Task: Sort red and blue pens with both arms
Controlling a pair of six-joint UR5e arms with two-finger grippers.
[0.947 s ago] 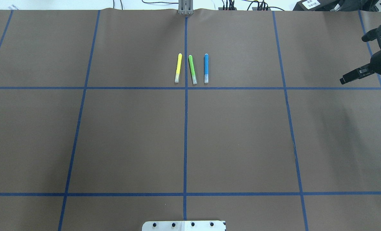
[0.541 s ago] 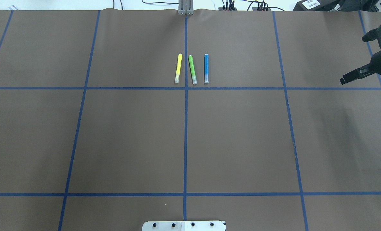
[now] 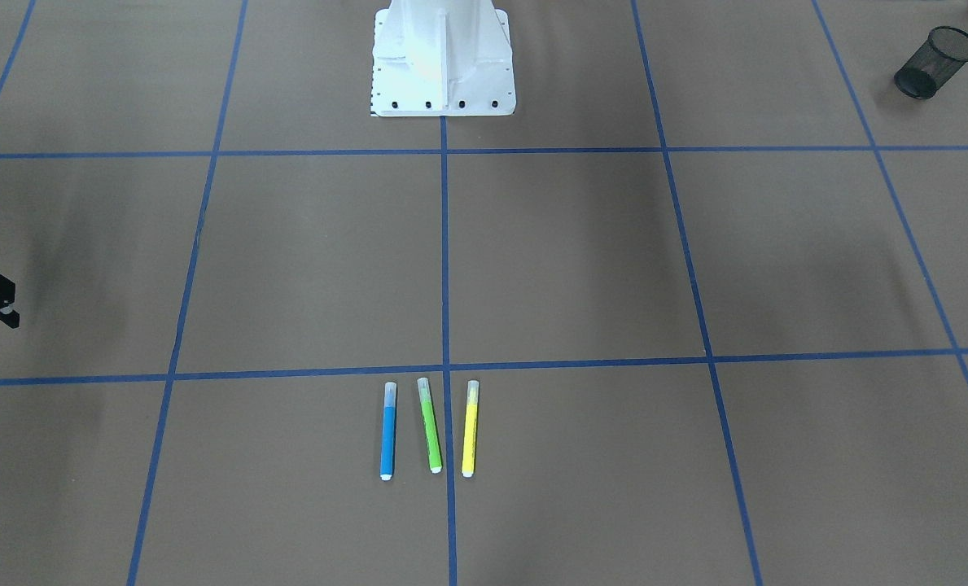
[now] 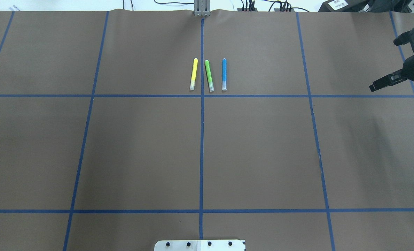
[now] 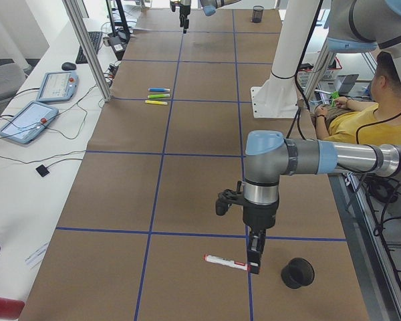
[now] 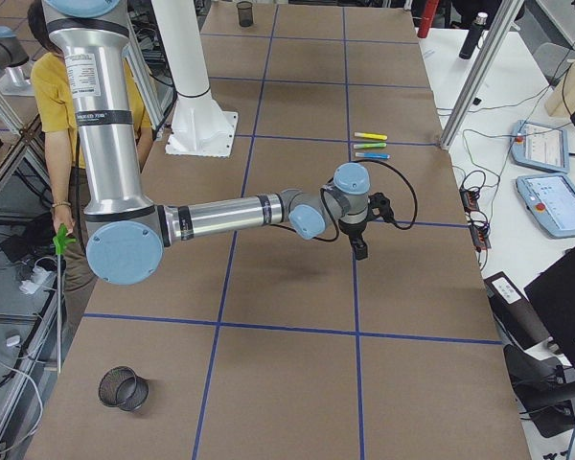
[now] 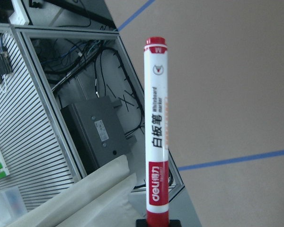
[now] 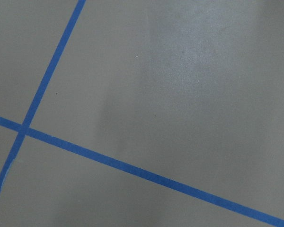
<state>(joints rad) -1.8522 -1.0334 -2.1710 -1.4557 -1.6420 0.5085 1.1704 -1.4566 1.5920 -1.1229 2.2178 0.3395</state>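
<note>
The red pen, a white-barrelled marker with red ends [image 7: 156, 137], fills the middle of the left wrist view. In the exterior left view this marker [image 5: 224, 261] lies level, low over the table. My left gripper [image 5: 254, 267] points down and is shut on its near red end. The blue highlighter [image 4: 224, 74] lies far from both arms at the table's far middle, also seen as the blue highlighter [image 3: 387, 439]. My right gripper [image 4: 372, 87] hangs at the table's right edge, shut and holding nothing, well away from the pens.
A green highlighter [image 4: 209, 75] and a yellow highlighter [image 4: 193, 73] lie just left of the blue one. A black cup [image 5: 297, 273] stands close beside the left gripper. Another mesh cup [image 6: 123, 388] stands at the right end. A seated person [image 5: 361, 124] is behind the white pedestal [image 3: 441, 65].
</note>
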